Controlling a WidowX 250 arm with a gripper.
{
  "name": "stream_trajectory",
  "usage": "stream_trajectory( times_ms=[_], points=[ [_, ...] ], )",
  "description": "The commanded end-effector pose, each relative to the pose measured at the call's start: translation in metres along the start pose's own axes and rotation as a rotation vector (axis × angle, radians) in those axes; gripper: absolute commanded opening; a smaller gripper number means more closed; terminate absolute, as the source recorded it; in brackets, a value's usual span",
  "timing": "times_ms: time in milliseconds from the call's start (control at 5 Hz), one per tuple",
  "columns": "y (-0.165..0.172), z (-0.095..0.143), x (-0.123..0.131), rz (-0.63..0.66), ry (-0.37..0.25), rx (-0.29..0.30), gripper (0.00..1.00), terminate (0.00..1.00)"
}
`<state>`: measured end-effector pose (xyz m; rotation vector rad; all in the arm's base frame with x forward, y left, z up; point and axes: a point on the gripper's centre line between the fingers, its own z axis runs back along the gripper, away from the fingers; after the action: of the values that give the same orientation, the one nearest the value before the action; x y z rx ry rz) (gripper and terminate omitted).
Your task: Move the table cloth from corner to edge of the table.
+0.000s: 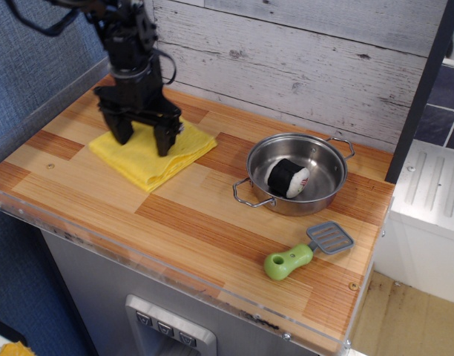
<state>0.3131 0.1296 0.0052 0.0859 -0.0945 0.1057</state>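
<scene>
From where I stand, the jaws (143, 136) are planted straight down on the table cloth (151, 152), the two black fingers spread wide apart with nothing pinched between them; their tips press onto the upper half of the yellow fabric rather than closing around it. I cannot tell how hard they bear down. The table cloth lies on the left part of the desk (212, 222), out from the back-left corner by the white plank wall (301, 59) and partway toward the left rim, its diamond shape pointing one corner at the front edge. So the cloth sits directly under the jaws, with most of its free area spilling toward the front and right of them. To my eye the job is a drag, and the line that matters runs from the fingers out to the clear plastic rim (34, 215) at the front-left; that stretch of wood is bare. The steel pan (297, 174) with a black-and-white object (288, 178) inside and the green-handled spatula (305, 252) sit well apart to the right.
</scene>
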Motion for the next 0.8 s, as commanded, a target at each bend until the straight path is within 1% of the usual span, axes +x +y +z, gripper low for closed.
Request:
stream_trajectory(
  times_ms=[0,200,400,600],
  points=[
    [0.017,0.001,-0.045,0.015,0.029,0.029,1.00,0.00],
    [0.027,0.003,-0.067,0.040,0.052,0.062,1.00,0.00],
    [0.034,0.000,-0.084,0.069,0.079,0.068,1.00,0.00],
    [0.031,0.005,-0.085,0.069,0.072,0.060,1.00,0.00]
  ],
)
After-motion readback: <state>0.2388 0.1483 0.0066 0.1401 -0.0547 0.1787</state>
